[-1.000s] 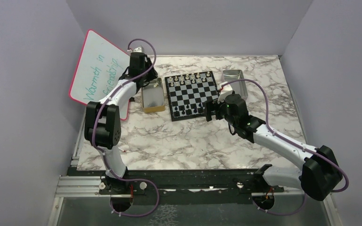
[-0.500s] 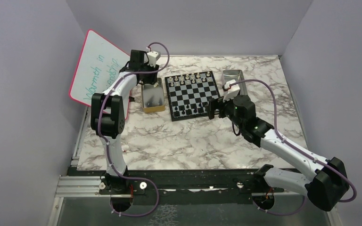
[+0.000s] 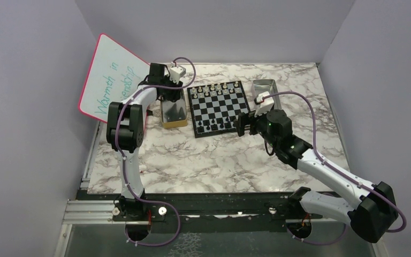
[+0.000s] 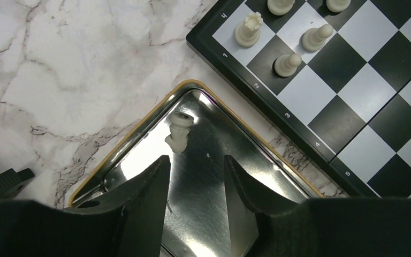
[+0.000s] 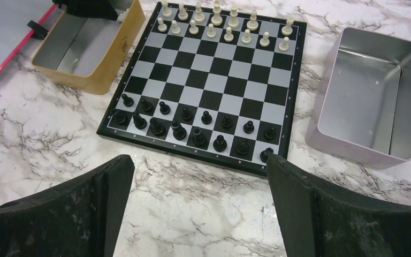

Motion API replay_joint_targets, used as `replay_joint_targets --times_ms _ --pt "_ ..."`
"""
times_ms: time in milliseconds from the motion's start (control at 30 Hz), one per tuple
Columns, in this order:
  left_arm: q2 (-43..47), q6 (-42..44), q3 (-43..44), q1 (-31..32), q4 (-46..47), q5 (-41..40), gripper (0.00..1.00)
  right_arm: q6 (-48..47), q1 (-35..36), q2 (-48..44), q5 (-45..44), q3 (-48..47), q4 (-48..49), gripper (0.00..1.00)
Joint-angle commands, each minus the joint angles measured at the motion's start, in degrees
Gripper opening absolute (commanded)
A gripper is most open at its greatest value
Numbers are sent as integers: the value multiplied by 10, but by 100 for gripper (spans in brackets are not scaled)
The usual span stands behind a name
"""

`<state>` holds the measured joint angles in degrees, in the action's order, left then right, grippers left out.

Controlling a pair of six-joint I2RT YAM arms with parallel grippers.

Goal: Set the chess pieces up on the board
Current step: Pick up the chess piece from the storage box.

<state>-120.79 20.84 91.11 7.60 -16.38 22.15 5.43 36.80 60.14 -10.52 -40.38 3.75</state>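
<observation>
The fingers (image 4: 144,203) of the left gripper (image 4: 195,160) are held a modest way apart with nothing between them, and they are poised over the gold-rimmed tray (image 4: 139,124). A single pale piece (image 4: 179,131) lies on its side on the tray floor, just beyond the fingertips at about 11 o'clock and not touched by either one. The gap appears to be set a little wider than the piece, presumably so that it can be straddled and pinched once the gripper is lowered and brought slightly forward.

In the overhead view this tray sits at 9 o'clock of the board (image 3: 217,107), close against its edge, which keeps the carry short.

The fingers (image 5: 93,198) of the right gripper (image 5: 199,163) are spread wide and hold nothing. That gripper is parked just off the board's near edge, toward 5 o'clock in the overhead view, apparently to stay out of the left arm's way.

In the right wrist view, the black pieces (image 5: 198,136) are seen standing in two full rows along the near side of the board. The pale pieces (image 5: 211,31) are ranked along the far side, where the back row seems to have one gap toward its right end. The silver tray (image 5: 353,151), at 3 o'clock of the board, holds no piece.

The setup is judged nearly finished, with the fallen piece probably the last. A piece lying flat on slick metal may slide or roll when it is pinched, so a centred grip is called for.
</observation>
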Motion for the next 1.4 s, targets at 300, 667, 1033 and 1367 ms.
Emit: replay_joint_targets --times_ms 300,667,1033,1367 --pt "-37 58 23 -3 33 -8 40 -8 3 -16 -24 10 11 100" --pt "-66 58 50 -1 31 -4 38 -7 3 -30 -30 10 -3 100" --pt "-89 68 48 -1 30 -28 29 -9 3 -45 -31 13 -14 100" --pt "17 26 -14 4 32 -26 14 4 3 -34 -14 13 7 100"
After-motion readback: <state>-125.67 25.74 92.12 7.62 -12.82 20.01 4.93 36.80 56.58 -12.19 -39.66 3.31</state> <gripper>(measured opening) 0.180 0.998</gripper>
